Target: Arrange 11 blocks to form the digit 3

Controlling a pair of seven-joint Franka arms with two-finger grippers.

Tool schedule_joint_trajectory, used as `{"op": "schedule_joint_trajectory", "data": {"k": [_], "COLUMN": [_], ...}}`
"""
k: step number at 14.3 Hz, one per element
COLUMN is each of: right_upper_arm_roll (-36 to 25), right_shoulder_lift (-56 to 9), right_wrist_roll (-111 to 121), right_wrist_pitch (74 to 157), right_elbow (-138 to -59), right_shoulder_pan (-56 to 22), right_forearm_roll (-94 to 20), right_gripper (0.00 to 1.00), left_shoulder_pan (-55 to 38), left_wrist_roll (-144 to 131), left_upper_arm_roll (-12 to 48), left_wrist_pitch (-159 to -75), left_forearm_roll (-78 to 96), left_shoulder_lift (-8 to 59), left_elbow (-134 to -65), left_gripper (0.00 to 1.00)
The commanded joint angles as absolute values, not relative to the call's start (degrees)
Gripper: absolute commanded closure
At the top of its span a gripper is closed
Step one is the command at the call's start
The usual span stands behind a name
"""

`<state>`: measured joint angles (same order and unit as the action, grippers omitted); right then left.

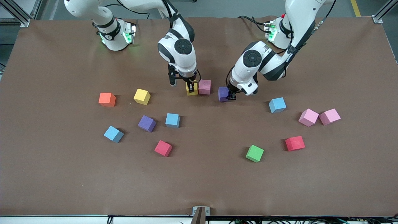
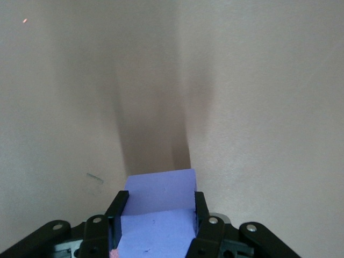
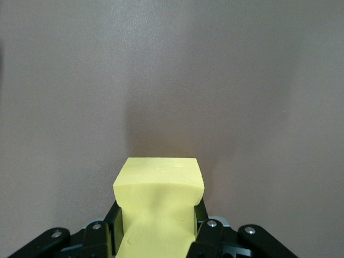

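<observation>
The right claw [image 1: 191,88] gripped a yellow block [image 3: 159,199] beside a pink block [image 1: 204,86]; the left claw [image 1: 230,97] clamped a purple block [image 2: 157,212] above the worktop [image 1: 199,180].

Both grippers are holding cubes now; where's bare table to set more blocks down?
Bare brown table lies nearer the front camera than the green cube and red cubes. It is crowded around the right gripper and left gripper.
</observation>
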<state>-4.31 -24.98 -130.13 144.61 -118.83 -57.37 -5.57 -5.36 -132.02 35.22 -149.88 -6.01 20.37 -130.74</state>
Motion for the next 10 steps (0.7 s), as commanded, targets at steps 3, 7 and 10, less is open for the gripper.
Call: {"op": "schedule_joint_trajectory", "data": {"k": [3, 7, 10], "right_upper_arm_roll": [-4.7, -4.7, -4.7], "right_shoulder_lift": [-27.2, -27.5, -27.6], "right_wrist_roll": [-131.4, -131.4, -131.4], "right_wrist_pitch": [146.3, 146.4, 146.4], "right_elbow": [-117.5, -117.5, -117.4], "right_shoulder_pan": [-59.1, -59.2, -59.6], "right_forearm_roll": [-5.9, -5.9, -5.9], "right_gripper": [1.0, 1.0, 1.0], "left_shoulder_pan": [-7.6, -8.6, -9.6], "left_wrist_roll": [-134.9, -135.3, -136.2], "left_upper_arm_roll": [35.3, 35.3, 35.3], "left_wrist_pitch": [-153.5, -153.5, -153.5], "left_forearm_roll": [-5.6, -5.6, -5.6], "left_shoulder_lift": [21.4, 21.5, 21.6], "left_elbow": [-132.3, -132.3, -132.4], "left_gripper": [0.75, 0.75, 0.75]}}
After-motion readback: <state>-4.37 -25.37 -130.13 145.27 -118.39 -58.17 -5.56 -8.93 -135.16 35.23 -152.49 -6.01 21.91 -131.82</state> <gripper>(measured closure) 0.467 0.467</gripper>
